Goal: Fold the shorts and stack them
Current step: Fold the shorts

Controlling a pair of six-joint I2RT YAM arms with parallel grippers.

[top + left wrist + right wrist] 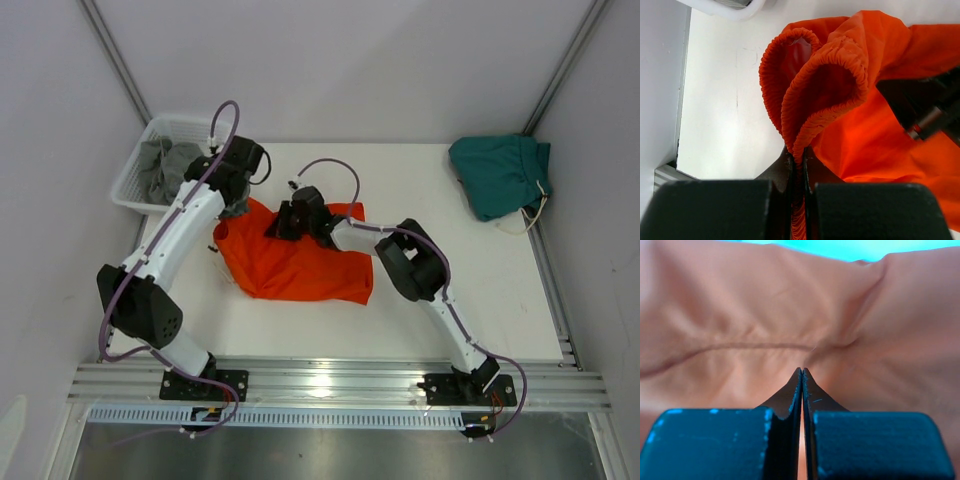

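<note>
- On the table (480, 300), centre-left: orange shorts (300, 268) lie rumpled and partly spread, no neat fold yet. Both arms are at their far edge.
- left gripper (799, 162): jaws clamped tight on the waistband (832, 75), w/ the elastic edge running down btwn the fingers. The grip is at the shorts' far-left corner, near the basket (128, 190).
- right gripper (802, 374): jaws shut, tips meeting. Creases pucker toward the tips and a sliver of orange shows btwn the fingers, so it reads as a thin pinch of cloth, further right along the same edge.
- teal shorts (500, 175): bunched in the far-right corner, well apart from both arms, w/ a white drawstring (535, 212) trailing out.
- The basket holds grey cloth (165, 168), prob not part of this step.
- Step, my read: start of folding the orange pair. Both grips are made, so lift/flatten or fold-over comes next. Stacking not begun.
- Next move needs both arms travelling together, cloth taut btwn the grips w/o tugging it out of the thin right-hand pinch. The leg end should drag flat so the fold line comes out straight.
- Top cam only: whole layout, i.e. the orange outline, teal pair, basket and arm poses. The wrists hide the actual contact points.
- Left wrist cam only: waistband gaping in two loops and the elastic clamped. It also catches the other gripper as a dark shape on the cloth.
- Right wrist cam only: close-up cloth, washed pale, w/ the pucker at the tips. A garment edge and a strip of table show at the top.
</note>
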